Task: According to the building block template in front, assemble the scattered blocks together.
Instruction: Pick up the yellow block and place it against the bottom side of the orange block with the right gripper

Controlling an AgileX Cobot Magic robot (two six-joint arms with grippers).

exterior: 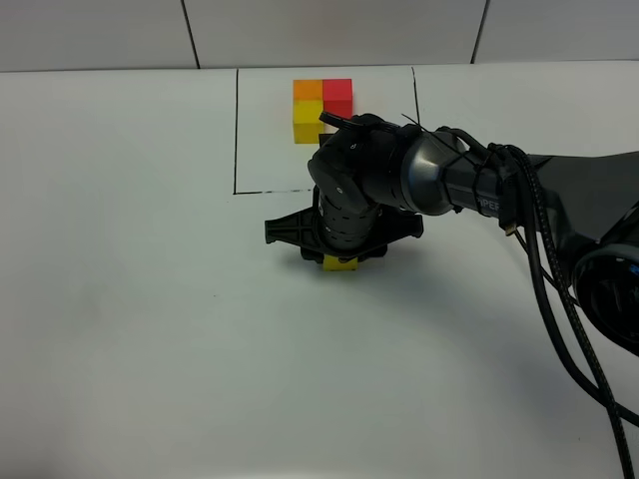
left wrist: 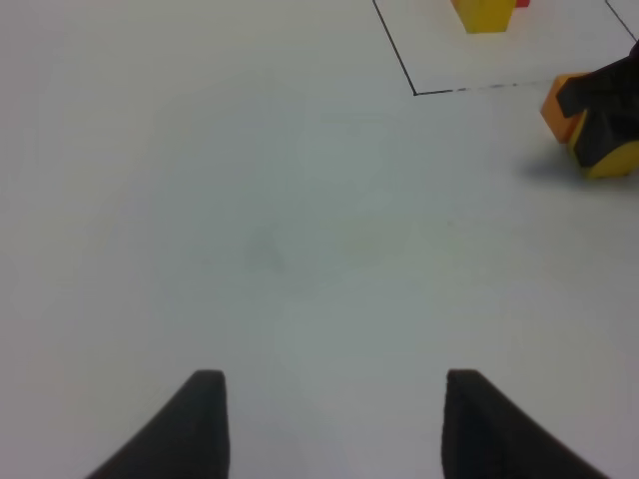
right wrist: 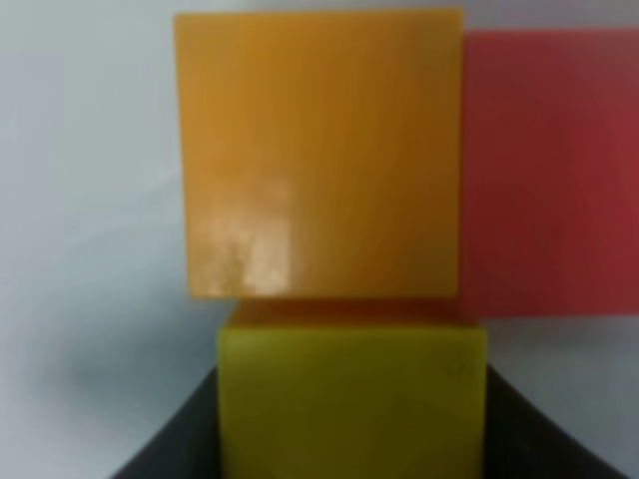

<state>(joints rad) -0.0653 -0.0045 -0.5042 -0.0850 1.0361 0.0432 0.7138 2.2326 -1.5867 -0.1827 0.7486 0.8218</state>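
Note:
The building block template (exterior: 309, 93) is an L of orange, red and yellow cubes inside a black-line frame at the back centre. My right gripper (exterior: 340, 257) reaches in front of that frame and is shut on the yellow block (right wrist: 351, 399), which peeks out beneath it (exterior: 340, 264). In the right wrist view the yellow block touches the orange block (right wrist: 319, 150), and the red block (right wrist: 549, 170) lies against the orange one's side. My left gripper (left wrist: 329, 384) hovers open over bare table, well apart from the blocks, holding nothing.
The white table (exterior: 140, 299) spreads around the work area, with a tiled wall behind. The right arm's cables (exterior: 559, 299) trail toward the right edge. The frame's black corner line (left wrist: 415, 92) shows in the left wrist view, near the orange block (left wrist: 559, 108).

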